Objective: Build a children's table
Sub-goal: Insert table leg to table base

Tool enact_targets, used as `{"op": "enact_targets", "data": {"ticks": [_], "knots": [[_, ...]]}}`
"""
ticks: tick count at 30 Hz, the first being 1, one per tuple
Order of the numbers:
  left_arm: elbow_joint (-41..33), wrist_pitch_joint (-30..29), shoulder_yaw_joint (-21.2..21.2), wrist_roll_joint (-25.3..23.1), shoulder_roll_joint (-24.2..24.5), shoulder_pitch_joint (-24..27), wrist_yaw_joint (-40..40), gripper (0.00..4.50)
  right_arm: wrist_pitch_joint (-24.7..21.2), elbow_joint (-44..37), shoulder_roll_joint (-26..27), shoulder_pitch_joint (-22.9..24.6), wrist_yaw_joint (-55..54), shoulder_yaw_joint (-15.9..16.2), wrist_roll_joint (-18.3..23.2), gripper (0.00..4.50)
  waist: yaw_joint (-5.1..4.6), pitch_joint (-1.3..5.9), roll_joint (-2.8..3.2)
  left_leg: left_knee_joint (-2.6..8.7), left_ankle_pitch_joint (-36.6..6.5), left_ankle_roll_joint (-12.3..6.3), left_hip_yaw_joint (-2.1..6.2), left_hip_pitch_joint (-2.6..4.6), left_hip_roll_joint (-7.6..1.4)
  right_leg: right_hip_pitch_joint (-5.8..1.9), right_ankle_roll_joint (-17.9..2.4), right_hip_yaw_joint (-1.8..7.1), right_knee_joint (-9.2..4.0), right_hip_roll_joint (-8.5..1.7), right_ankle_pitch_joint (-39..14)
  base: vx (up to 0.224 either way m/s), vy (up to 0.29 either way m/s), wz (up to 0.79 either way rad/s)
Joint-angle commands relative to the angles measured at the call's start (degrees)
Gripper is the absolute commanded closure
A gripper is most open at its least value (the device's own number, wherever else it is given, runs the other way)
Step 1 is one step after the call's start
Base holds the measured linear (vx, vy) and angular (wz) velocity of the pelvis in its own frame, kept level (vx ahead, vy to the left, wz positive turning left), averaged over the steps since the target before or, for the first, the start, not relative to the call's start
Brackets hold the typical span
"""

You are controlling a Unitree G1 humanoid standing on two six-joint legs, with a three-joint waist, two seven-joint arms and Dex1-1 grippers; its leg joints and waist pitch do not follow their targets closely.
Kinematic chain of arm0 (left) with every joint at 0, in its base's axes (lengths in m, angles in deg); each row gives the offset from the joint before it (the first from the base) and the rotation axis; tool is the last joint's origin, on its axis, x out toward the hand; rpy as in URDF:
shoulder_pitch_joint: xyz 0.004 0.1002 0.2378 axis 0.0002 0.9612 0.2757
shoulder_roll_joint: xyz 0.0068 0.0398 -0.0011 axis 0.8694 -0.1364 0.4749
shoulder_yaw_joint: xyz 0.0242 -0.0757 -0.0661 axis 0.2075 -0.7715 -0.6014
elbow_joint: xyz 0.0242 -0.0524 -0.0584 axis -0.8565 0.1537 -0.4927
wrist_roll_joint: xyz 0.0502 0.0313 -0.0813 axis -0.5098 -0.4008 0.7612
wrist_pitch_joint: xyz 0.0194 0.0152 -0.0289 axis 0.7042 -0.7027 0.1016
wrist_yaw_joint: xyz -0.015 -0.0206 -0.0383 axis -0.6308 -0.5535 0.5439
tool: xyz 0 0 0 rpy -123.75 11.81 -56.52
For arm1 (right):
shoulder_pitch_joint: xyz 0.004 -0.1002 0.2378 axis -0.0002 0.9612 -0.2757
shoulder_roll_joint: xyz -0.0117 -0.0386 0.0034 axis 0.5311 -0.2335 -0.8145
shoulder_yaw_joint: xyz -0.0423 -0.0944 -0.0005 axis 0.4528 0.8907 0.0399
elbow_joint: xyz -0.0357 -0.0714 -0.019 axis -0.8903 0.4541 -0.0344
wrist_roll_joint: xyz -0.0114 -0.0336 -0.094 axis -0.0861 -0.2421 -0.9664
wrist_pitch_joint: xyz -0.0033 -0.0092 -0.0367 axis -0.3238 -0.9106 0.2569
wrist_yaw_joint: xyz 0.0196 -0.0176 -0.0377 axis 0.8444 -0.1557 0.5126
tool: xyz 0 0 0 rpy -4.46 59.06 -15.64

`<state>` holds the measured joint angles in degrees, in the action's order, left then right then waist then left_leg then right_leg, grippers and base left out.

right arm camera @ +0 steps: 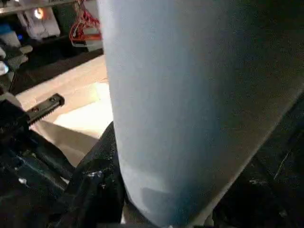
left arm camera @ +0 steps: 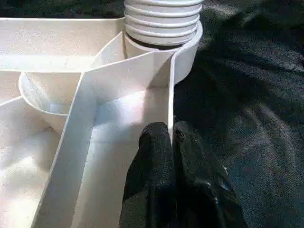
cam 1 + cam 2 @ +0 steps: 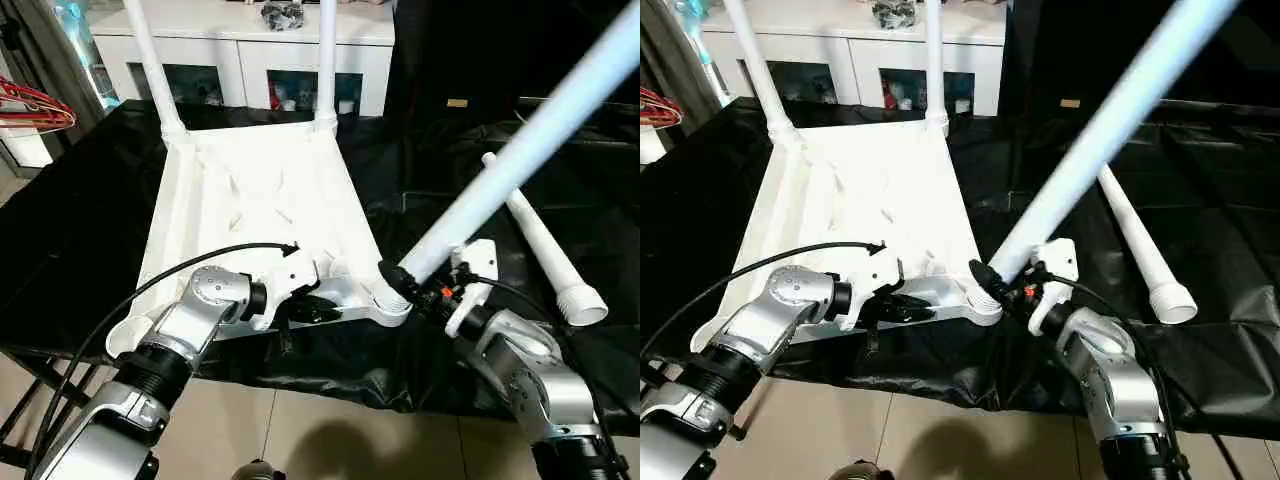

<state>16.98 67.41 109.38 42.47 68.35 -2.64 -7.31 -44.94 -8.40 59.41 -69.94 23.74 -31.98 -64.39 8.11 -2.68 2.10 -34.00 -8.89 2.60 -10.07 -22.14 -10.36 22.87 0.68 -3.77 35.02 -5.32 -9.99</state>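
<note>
The white tabletop [image 3: 260, 200] lies underside up on the black cloth. Two white legs [image 3: 150, 60] [image 3: 327, 60] stand upright in its far corner sockets. My right gripper [image 3: 415, 280] is shut on a third leg [image 3: 520, 150], which leans up to the right. That leg's ribbed end [image 2: 161, 23] sits in the near right corner socket [image 3: 390, 305]. My left gripper [image 3: 310, 305] is shut on the tabletop's near rim wall [image 2: 170, 95], one black finger [image 2: 152, 156] on each side of it. A fourth leg [image 3: 545, 250] lies loose on the cloth to the right.
A black cloth [image 3: 80, 220] covers the work table, whose front edge runs just before my forearms. A white glass-door cabinet [image 3: 250, 60] stands behind. Red hangers [image 3: 35, 105] are at the far left. Tiled floor [image 3: 330, 440] shows below.
</note>
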Motion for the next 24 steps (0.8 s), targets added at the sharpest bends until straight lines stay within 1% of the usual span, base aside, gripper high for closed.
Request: {"op": "enact_targets", "data": {"ticks": [1,2,3,4,6,7,8,9,10,12,13,14,15,16,17,18,19,20,21,23,24], "knots": [[-0.29,0.92,-2.62,-0.27,0.74,-1.86,-2.01,4.50,-2.30,4.73,-1.21,0.18,1.02,2.55,-3.32,2.59,-0.17,2.96,-0.62,5.28,-25.80,1.94,1.62,1.43,-2.62,-1.00,-6.57,2.41,-6.06,-4.12,-30.63,0.000,0.000,0.00],[-0.36,1.08,-2.42,-0.39,0.92,-1.82,-1.66,4.50,-2.36,5.53,-1.69,-0.53,1.84,3.17,-3.88,2.59,-0.26,2.91,-0.57,5.31,-26.38,2.07,1.69,1.39,-2.61,-1.01,-6.51,2.35,-6.08,-4.12,-31.15,0.000,0.000,0.00],[-0.51,1.24,-2.21,-0.48,1.17,-1.73,-1.19,4.50,-2.31,6.31,-2.15,-1.25,2.68,3.81,-4.48,2.59,-0.49,2.88,-0.66,5.51,-26.64,2.32,1.85,1.10,-2.61,-1.31,-5.96,2.26,-6.10,-4.11,-31.53,0.000,0.000,0.00],[-0.68,1.40,-1.88,-0.63,1.55,-1.69,-0.50,4.50,-2.64,7.55,-2.72,-2.42,3.93,4.50,-4.92,2.59,-0.47,2.92,-0.92,5.47,-26.82,2.29,1.78,1.19,-2.61,-1.15,-5.85,2.27,-6.18,-4.09,-31.72,0.000,0.000,0.00],[-0.82,1.52,-1.63,-0.76,1.85,-1.66,0.05,4.50,-2.92,8.52,-3.17,-3.35,4.90,5.03,-5.23,2.59,-0.66,2.85,-0.83,5.45,-27.38,2.45,1.90,1.27,-2.56,-1.13,-5.85,2.23,-6.21,-4.17,-32.49,0.000,0.000,0.00],[-1.27,1.71,-1.16,-0.94,2.59,-1.62,1.34,4.50,-2.77,10.50,-4.26,-5.29,7.21,6.33,-5.75,2.59,-0.78,2.89,-1.49,5.36,-28.07,2.41,1.85,1.54,-2.55,-0.93,-5.84,2.19,-6.36,-4.20,-33.14,0.000,0.000,0.00],[-1.27,1.71,-1.16,-0.94,2.59,-1.62,1.34,4.50,-2.77,10.50,-4.26,-5.29,7.21,6.33,-5.75,2.59,-0.78,2.89,-1.49,5.36,-28.07,2.41,1.85,1.54,-2.55,-0.93,-5.84,2.19,-6.36,-4.20,-33.14,0.000,0.000,0.00],[-1.71,1.70,-0.82,-1.01,3.18,-1.70,2.39,4.50,-2.71,11.59,-5.17,-6.63,9.40,7.42,-5.95,2.59,-0.99,2.91,-1.59,5.53,-27.40,2.36,1.88,1.28,-2.67,-1.12,-6.09,2.26,-6.28,-4.19,-32.03,0.000,0.000,0.00],[-1.93,1.71,-0.61,-1.07,3.51,-1.82,3.01,4.50,-2.90,12.16,-5.60,-7.40,10.94,7.90,-5.81,2.59,-1.11,2.97,-1.62,5.51,-27.80,2.44,1.86,1.48,-2.76,-0.97,-6.66,2.28,-6.13,-4.10,-30.91,0.000,0.000,0.00],[-2.12,1.73,-0.45,-1.12,3.76,-1.91,3.46,4.50,-3.10,12.50,-5.88,-7.90,12.19,8.22,-5.59,2.59,-1.17,2.98,-1.68,5.52,-27.51,2.40,1.75,1.49,-2.80,-0.95,-7.30,2.40,-5.99,-4.04,-29.09,0.000,0.000,0.00],[-2.64,1.68,-0.23,-0.99,4.21,-2.02,4.46,4.50,-3.13,12.99,-6.47,-8.67,14.96,8.91,-5.30,2.59,-1.13,3.15,-1.86,5.50,-26.60,2.17,1.67,1.36,-2.82,-1.21,-8.48,2.41,-5.58,-4.01,-26.27,0.000,0.000,0.00],[-2.64,1.68,-0.23,-0.99,4.21,-2.02,4.46,4.50,-3.13,12.99,-6.47,-8.67,14.96,8.91,-5.30,2.59,-1.13,3.15,-1.86,5.50,-26.60,2.17,1.67,1.36,-2.82,-1.21,-8.48,2.41,-5.58,-4.01,-26.27,0.000,0.000,0.00],[-2.95,1.97,0.14,-0.93,4.76,-2.35,6.01,4.50,-2.77,13.39,-7.41,-9.29,18.27,10.04,-5.30,2.59,-1.03,3.23,-2.01,5.45,-25.07,1.86,1.43,1.38,-2.88,-1.30,-9.60,2.51,-5.30,-3.86,-22.74,0.000,0.000,0.00],[-3.03,2.06,0.22,-0.91,4.90,-2.41,6.40,4.50,-2.63,13.53,-7.61,-9.44,18.94,10.29,-5.27,2.59,-0.96,3.39,-2.00,5.39,-23.47,1.50,1.35,1.25,-2.88,-1.62,-10.49,2.54,-4.95,-3.85,-19.99,0.000,0.000,0.00],[-3.13,2.16,0.31,-0.89,5.05,-2.48,6.82,4.50,-2.47,13.68,-7.82,-9.61,19.65,10.55,-5.23,2.59,-0.96,3.39,-2.00,5.39,-23.47,1.50,1.35,1.25,-2.88,-1.62,-10.49,2.54,-4.95,-3.85,-19.99,0.000,0.000,0.00],[-3.34,2.40,0.58,-0.87,5.54,-2.74,8.03,4.50,-2.35,13.97,-8.40,-10.10,21.64,11.20,-4.90,2.59,-0.86,2.99,-1.97,5.44,-22.24,0.84,1.11,1.17,-2.79,-1.56,-11.27,2.56,-4.89,-3.61,-17.48,0.000,0.000,0.00],[-3.34,2.44,0.58,-0.84,5.56,-2.78,8.14,4.50,-2.30,13.98,-8.44,-10.12,21.79,11.25,-4.89,2.59,-0.77,3.04,-2.06,5.40,-21.89,0.69,1.07,1.21,-2.78,-1.66,-11.48,2.53,-4.80,-3.64,-17.14,0.000,0.000,0.00],[-3.32,2.68,0.63,-0.58,5.73,-3.05,9.03,4.50,-1.94,14.05,-8.76,-10.33,22.96,11.56,-4.76,2.59,-0.53,2.75,-2.06,5.45,-21.88,0.46,1.01,1.28,-2.80,-1.54,-11.48,2.56,-4.87,-3.60,-17.56,0.000,0.000,0.00],[-3.14,3.12,0.75,-0.34,6.02,-3.64,10.57,4.50,-1.20,14.48,-9.34,-10.87,25.16,12.19,-4.55,2.59,-0.22,2.62,-1.93,5.51,-21.85,0.47,1.06,1.33,-2.89,-1.53,-11.38,2.57,-4.85,-3.69,-18.18,0.000,0.000,0.00],[-2.89,3.57,0.95,-0.18,6.33,-4.20,12.27,4.50,-0.26,14.92,-9.67,-11.32,27.42,12.60,-4.52,2.59,0.05,2.66,-1.98,5.50,-22.24,0.55,1.05,1.48,-2.94,-1.53,-11.42,2.57,-4.91,-3.72,-18.70,0.000,0.000,0.00],[-2.79,3.80,1.07,-0.05,6.48,-4.45,13.18,4.50,0.32,15.06,-9.80,-11.49,28.51,12.80,-4.52,2.59,0.28,2.64,-2.03,5.55,-22.12,0.61,1.07,1.46,-3.02,-1.55,-11.77,2.55,-4.81,-3.71,-18.04,0.000,0.000,0.00]]}}
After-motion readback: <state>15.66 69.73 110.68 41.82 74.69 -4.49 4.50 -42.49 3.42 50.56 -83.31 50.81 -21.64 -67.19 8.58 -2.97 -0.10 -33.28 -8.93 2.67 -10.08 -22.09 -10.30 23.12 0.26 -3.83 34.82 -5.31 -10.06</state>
